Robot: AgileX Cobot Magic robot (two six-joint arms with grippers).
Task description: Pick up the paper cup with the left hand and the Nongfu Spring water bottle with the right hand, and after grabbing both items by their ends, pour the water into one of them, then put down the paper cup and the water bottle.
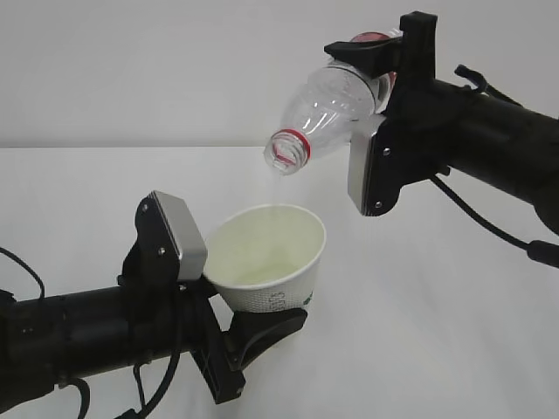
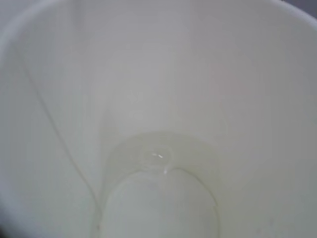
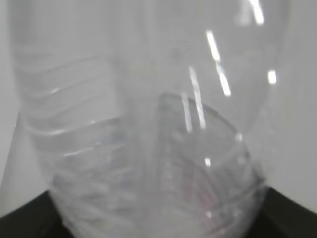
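Paper cup [image 1: 266, 257], white with grey lettering on its side, is clamped near its base between the fingers of the left hand [image 1: 229, 305], whose black arm enters from the lower left of the exterior view; a light grey pad [image 1: 179, 234] stands just left of the cup's rim. The cup is held clear above the white table [image 1: 419, 305], mouth up and tilted slightly toward the camera. Left wrist view: the cup's interior [image 2: 158, 99] fills the frame, and a small pool of clear water [image 2: 158, 156] lies on its bottom. Up and to the right of the left hand, well above the cup's mouth, the Nongfu Spring water bottle [image 1: 336, 112] is clamped at its lower body by the right hand [image 1: 384, 74], whose arm enters from the right edge with a light grey plate [image 1: 371, 170] facing the camera. The bottle is tipped neck-down to the lower left, its open mouth with the red neck ring [image 1: 288, 150] above and apart from the cup's rim; no cap shows on it. Right wrist view: the clear ribbed bottle wall [image 3: 148, 124] fills the frame, blurred; whether water remains inside cannot be told.
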